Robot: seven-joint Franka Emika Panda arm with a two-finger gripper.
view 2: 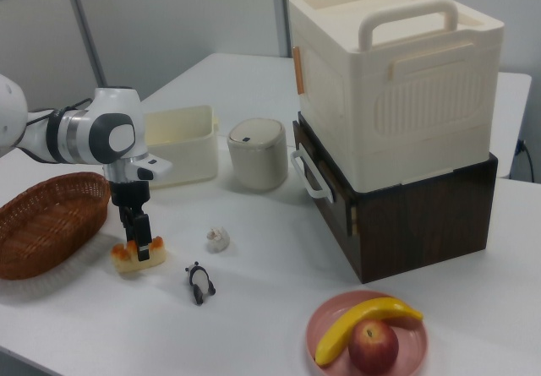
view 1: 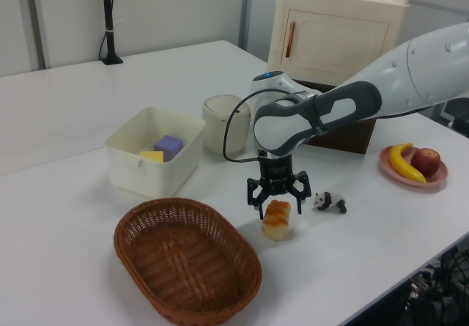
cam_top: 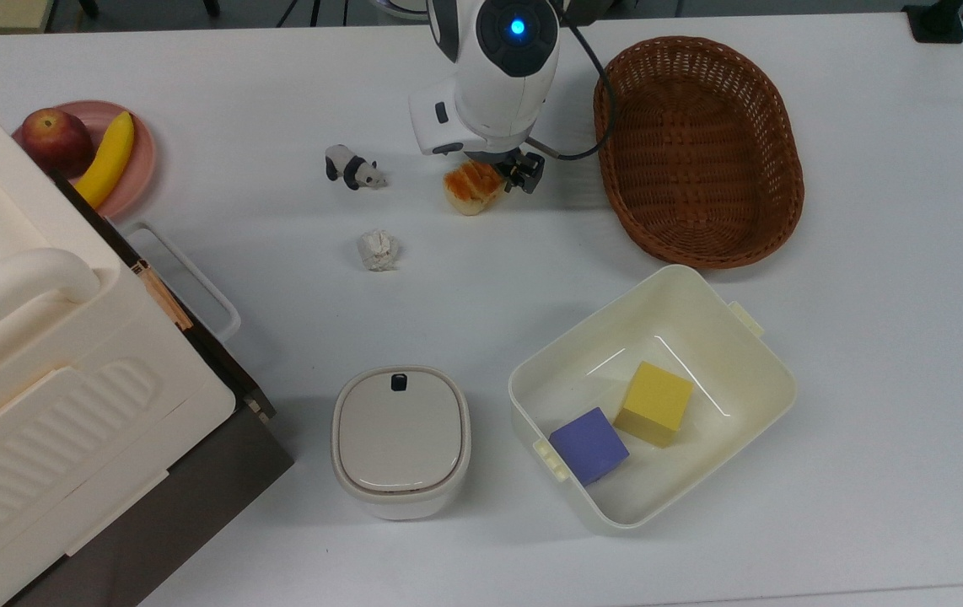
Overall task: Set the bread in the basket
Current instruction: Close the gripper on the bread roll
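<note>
The bread (cam_top: 469, 187), a small loaf with a glossy orange-brown top and cream sides, lies on the white table left of the basket in the top view. My gripper (cam_top: 496, 174) hangs straight down over it, open. In the left view my gripper (view 1: 277, 204) has one finger on each side of the bread (view 1: 276, 223), level with its top. The right view shows my gripper (view 2: 139, 242) low over the bread (view 2: 127, 262). The basket (cam_top: 692, 143), dark brown woven wicker, stands empty; it also appears as the basket (view 1: 183, 260) and the basket (view 2: 42, 220).
A panda figurine (cam_top: 353, 169) and a crumpled paper ball (cam_top: 378, 250) lie left of the bread in the top view. A cream bin (cam_top: 695, 293) holds a yellow and a purple cube. A lidded canister (cam_top: 400, 438), a fruit plate (cam_top: 137, 164) and a large cabinet (cam_top: 43, 362) stand nearby.
</note>
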